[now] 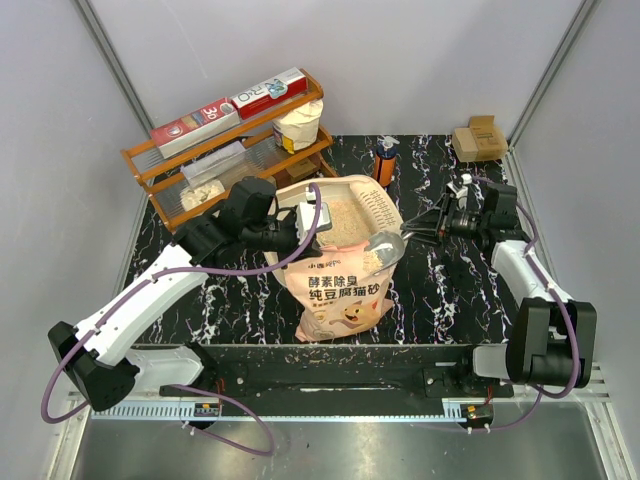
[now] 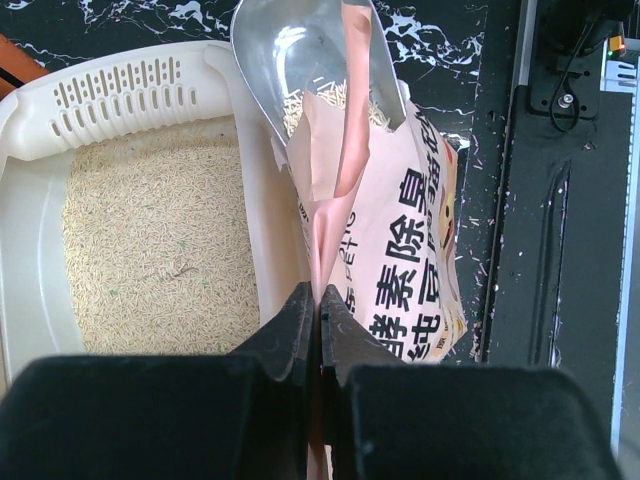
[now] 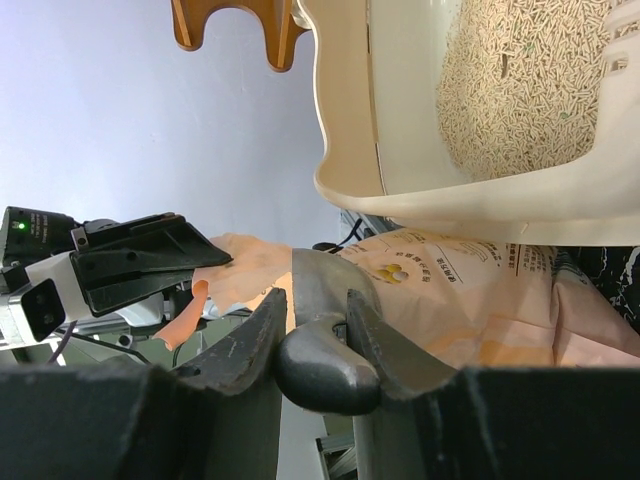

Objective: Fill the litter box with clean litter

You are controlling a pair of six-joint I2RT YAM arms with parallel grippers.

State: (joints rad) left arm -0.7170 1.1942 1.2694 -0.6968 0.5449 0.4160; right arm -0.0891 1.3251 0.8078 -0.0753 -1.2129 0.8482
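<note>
Scoop (image 2: 300, 55) inside the bag (image 2: 400, 260), against the litter box (image 2: 30, 280).
The left gripper (image 2: 318, 305) pinches the bag's edge; the right gripper (image 3: 315, 305) clasps the scoop handle; litter (image 2: 150, 250) lines the box.

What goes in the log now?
left hand: pinching bag edge | right hand: holding scoop at bag mouth | litter box: has litter

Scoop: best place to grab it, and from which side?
Grip the handle, coming from the right. The scoop has its bowl at the bag mouth, so only the handle sticks out, pointing toward the right arm. The right gripper clamps it there, one finger on each side.
</note>
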